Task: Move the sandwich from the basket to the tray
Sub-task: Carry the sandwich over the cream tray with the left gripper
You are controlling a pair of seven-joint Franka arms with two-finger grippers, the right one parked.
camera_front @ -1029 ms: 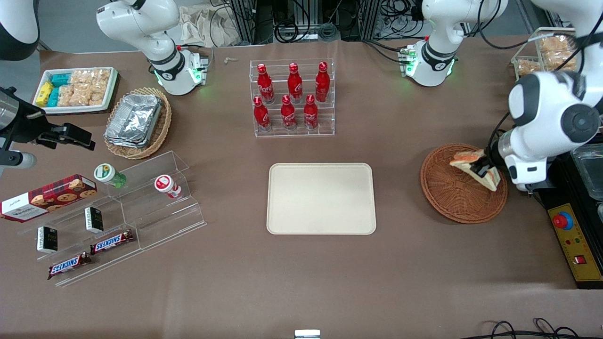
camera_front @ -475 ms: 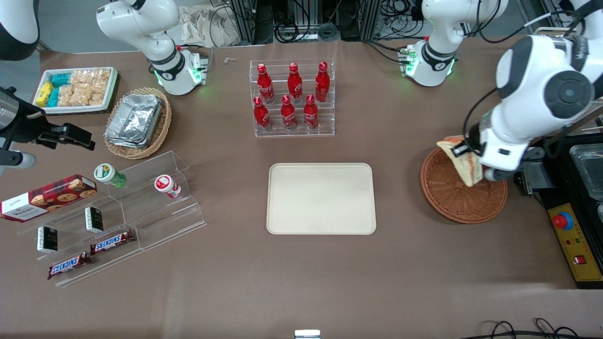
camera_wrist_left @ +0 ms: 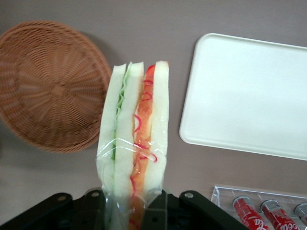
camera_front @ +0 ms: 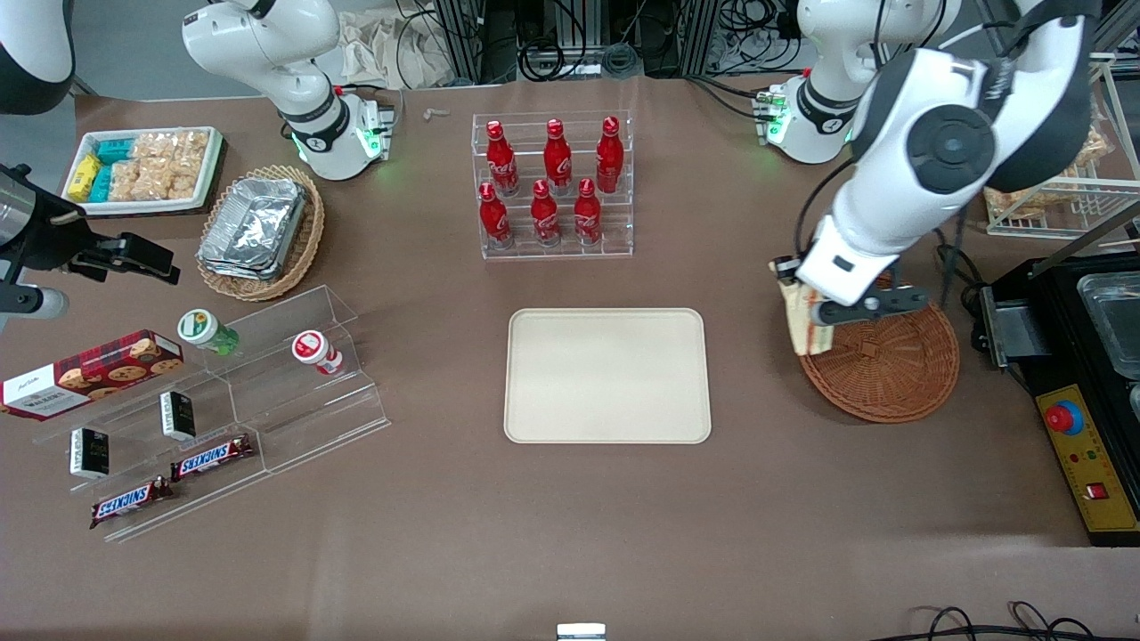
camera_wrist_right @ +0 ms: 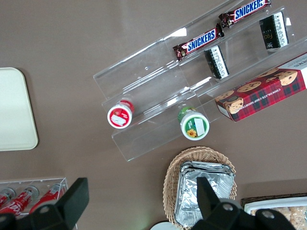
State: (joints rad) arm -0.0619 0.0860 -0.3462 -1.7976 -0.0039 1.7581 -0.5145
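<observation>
We see the left arm's gripper [camera_front: 795, 283] with its fingers [camera_wrist_left: 154, 207] closed on the sandwich [camera_front: 806, 325] — the wrapped wedge hangs in the air above the rim of the wicker basket [camera_front: 891, 369], at the edge nearest the tray [camera_front: 608, 376]. The basket holds nothing now, and the cream tray lies bare on the brown worktop [camera_front: 570, 525] — well apart from the sandwich

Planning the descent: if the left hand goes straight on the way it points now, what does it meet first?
Probably bare table between the basket and the tray; the sandwich held in the hand would touch first. Depth is uncertain.
</observation>
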